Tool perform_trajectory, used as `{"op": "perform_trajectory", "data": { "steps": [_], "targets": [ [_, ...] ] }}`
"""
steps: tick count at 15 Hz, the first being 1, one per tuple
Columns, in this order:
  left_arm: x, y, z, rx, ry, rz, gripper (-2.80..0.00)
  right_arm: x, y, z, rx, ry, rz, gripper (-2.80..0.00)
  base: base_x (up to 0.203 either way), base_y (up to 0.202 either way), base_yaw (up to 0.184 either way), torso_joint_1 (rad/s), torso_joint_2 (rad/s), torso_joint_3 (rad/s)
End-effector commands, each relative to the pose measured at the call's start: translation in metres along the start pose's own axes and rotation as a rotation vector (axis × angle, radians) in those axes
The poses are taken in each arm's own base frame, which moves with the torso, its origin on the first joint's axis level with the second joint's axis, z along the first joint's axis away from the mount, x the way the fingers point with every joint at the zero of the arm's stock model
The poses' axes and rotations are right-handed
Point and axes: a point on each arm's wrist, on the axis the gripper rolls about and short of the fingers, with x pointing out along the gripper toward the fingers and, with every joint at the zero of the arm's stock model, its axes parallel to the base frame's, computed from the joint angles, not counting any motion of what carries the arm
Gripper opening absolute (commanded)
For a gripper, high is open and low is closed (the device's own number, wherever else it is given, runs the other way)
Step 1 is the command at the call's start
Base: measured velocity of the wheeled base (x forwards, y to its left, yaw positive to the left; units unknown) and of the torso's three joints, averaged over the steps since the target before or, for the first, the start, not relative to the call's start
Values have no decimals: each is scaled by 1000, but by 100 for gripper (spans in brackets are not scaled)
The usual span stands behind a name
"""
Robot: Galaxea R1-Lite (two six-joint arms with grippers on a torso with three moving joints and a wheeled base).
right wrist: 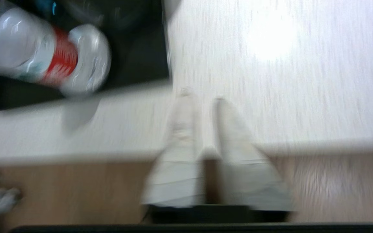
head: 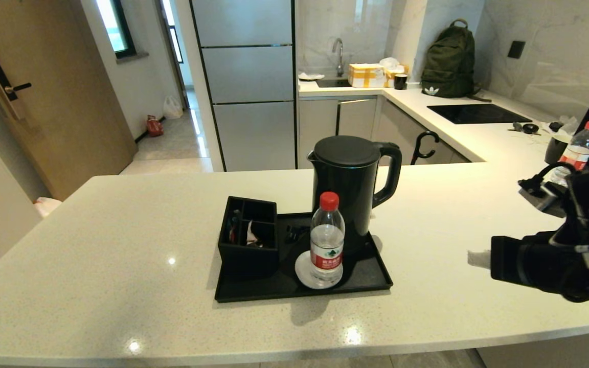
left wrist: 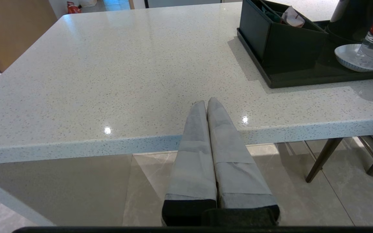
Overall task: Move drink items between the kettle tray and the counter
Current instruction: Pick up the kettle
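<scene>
1. The left gripper (left wrist: pixel 207 102) hangs at the desk's (head: pixel 120 255) near edge, fingers (left wrist: pixel 193 155) pressed together, empty.
2. The right gripper (right wrist: pixel 201 94), at 3 o'clock of the tray (head: pixel 371 278), holds its fingers (right wrist: pixel 235 155) slightly apart, empty.
3. The water bottle (head: pixel 326 240) stands on the tray's front.
4. The kettle (head: pixel 350 184) stands behind it, at 12 o'clock.
5. The compartment box (head: pixel 248 237) sits at 9 o'clock.

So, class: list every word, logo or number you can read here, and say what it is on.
Red label of the clear plastic water bottle: white characters, too small to read.
Dark green backpack: white trefoil logo, no legible word.
Nothing else is legible.
</scene>
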Motion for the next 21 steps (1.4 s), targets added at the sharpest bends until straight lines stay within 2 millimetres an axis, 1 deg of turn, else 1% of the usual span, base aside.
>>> {"op": "perform_trajectory", "data": {
  "steps": [1,2,3,4,5,6,7,8,10,11,12,14,16,18,19,21],
  "targets": [
    [0,0,0,0,2,0,-280,32,11,-2,-41,-190,74,0,0,0,0,0,0,0],
    [0,0,0,0,2,0,-280,39,12,-4,-70,-242,90,0,0,0,0,0,0,0],
    [0,0,0,0,2,0,-280,48,16,0,-95,-296,106,0,0,0,0,0,0,0],
    [0,0,0,0,2,0,-280,51,17,1,-116,-319,106,0,0,0,0,0,0,0],
    [0,0,0,0,2,0,-280,59,20,6,-124,-344,105,0,0,0,0,0,0,0],
    [0,0,0,0,2,0,-280,71,23,9,-126,-366,104,0,0,0,0,0,0,0],
    [0,0,0,0,2,0,-280,75,26,14,-115,-401,114,0,0,0,0,0,0,0],
    [0,0,0,0,2,0,-280,84,28,14,-92,-404,118,0,0,0,0,0,0,0],
    [0,0,0,0,2,0,-280,107,30,17,-82,-441,100,0,0,0,0,0,0,0],
    [0,0,0,0,2,0,-280,114,32,24,-82,-475,90,0,0,0,0,0,0,0],
    [0,0,0,0,2,0,-280,116,31,27,-82,-487,83,0,0,0,0,0,0,0],
    [0,0,0,0,2,0,-280,130,29,32,-79,-490,63,0,0,0,0,0,0,0],
    [0,0,0,0,2,0,-280,133,27,35,-76,-493,53,0,0,0,0,0,0,0],
    [0,0,0,0,2,0,-280,161,24,55,-66,-528,28,0,0,0,0,0,0,0],
    [0,0,0,0,2,0,-280,170,19,61,-64,-537,11,0,0,0,0,0,0,0],
    [0,0,0,0,2,0,-280,176,18,66,-73,-546,-1,0,0,0,0,0,0,0]
  ]
}}
